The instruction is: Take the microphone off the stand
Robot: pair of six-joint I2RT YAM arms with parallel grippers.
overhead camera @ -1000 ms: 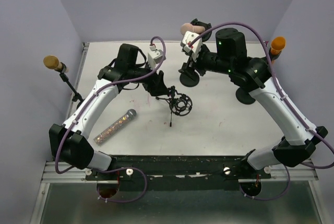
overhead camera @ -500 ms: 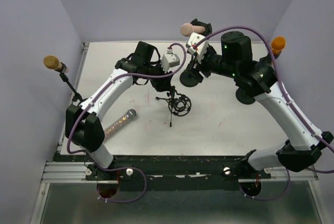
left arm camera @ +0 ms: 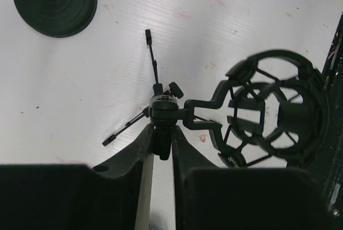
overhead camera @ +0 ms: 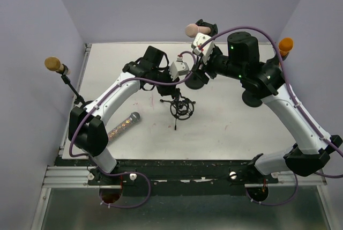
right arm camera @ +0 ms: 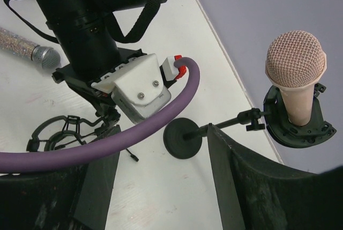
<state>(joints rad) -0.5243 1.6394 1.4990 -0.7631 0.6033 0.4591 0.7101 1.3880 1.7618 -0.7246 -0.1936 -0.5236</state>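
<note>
Tipping looked the likeliest failure: the pink mic (right arm camera: 296, 74) lay sideways in its stand (right arm camera: 230, 121) at the table's (overhead camera: 225, 128) 12 o'clock, and the right hand (right arm camera: 163, 144), spread and empty, had nothing steadying the base. At centre the left hand (left arm camera: 161, 133) pinched an empty tripod (left arm camera: 162, 106), its cable (right arm camera: 107, 144) crossing the right hand's path, and a glitter mic (overhead camera: 119, 128) lay at 8 o'clock.

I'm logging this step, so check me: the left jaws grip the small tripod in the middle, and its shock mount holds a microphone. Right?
Not quite. The shock mount is empty; the left wrist view shows straight through its ring. The rest stands: the left gripper has its jaws on the small tripod in the middle.
</note>
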